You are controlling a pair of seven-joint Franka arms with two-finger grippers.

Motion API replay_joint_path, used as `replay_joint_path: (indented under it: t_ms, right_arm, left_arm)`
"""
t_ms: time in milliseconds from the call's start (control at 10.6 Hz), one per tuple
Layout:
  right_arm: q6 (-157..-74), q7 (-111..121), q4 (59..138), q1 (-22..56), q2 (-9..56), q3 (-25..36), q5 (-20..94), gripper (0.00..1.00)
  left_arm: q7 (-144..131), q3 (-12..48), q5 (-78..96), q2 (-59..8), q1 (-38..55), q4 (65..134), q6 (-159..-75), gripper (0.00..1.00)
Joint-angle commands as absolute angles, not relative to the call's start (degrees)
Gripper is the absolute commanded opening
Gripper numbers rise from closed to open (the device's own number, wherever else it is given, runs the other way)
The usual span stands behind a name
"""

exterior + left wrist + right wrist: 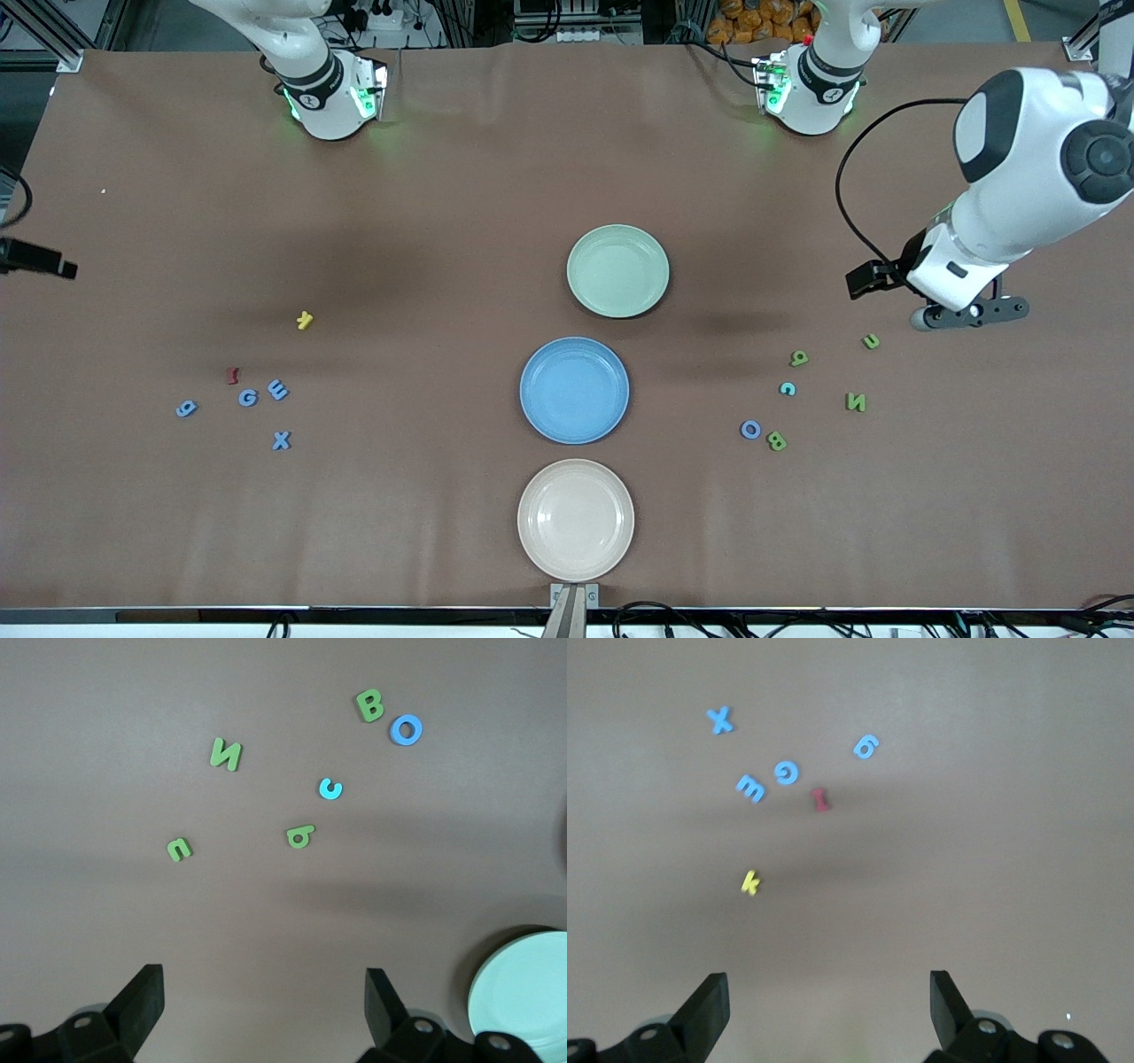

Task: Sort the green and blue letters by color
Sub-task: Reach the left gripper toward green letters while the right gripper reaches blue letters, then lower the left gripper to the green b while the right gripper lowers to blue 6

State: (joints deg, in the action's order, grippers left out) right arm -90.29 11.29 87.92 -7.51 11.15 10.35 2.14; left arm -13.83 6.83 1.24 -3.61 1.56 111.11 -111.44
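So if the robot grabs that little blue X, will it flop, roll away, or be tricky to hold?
The blue X looks chunky and keeps crisp edges, so it is probably stiff, not floppy. It lies flat on the table, so rolling seems unlikely; a push would likely just slide it. Being so tiny and low, it may be fiddly to pinch and probably weighs very little.

A: Where does the main camera sit?

B: High, facing both robot bases, looking down over the whole brown table with three plates in a middle column.

A: And the wrist cameras?

B: Each looks down past its own open tool. The left tool view shares the green letters and the green plate with the front view. The right tool view shares the blue letters, seen closer.
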Motion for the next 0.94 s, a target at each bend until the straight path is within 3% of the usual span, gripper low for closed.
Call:
replay_joint_path:
  t_ms: [0, 378, 850]
  right_arm:
    - [-98.5, 4.2, 86.8, -10.4, 19.1, 9.8, 2.4, 1.0]
    - [-102.7, -24.4, 86.5, -10.2, 25.0, 9.7, -3.1, 1.0]
    - [-110.2, -34.3, 86.4, -10.5, 31.2, 9.6, 6.1, 1.0]
  left_arm:
    - [-16.6, 6.9, 1.7, -7.0, 2.0, 111.2, -114.2, 1.0]
    - [-20.1, 6.9, -2.9, -10.7, 2.0, 111.3, -117.1, 1.0]
    - [-20.2, 6.9, -4.3, -17.0, 3.1, 114.4, -128.9, 1.0]
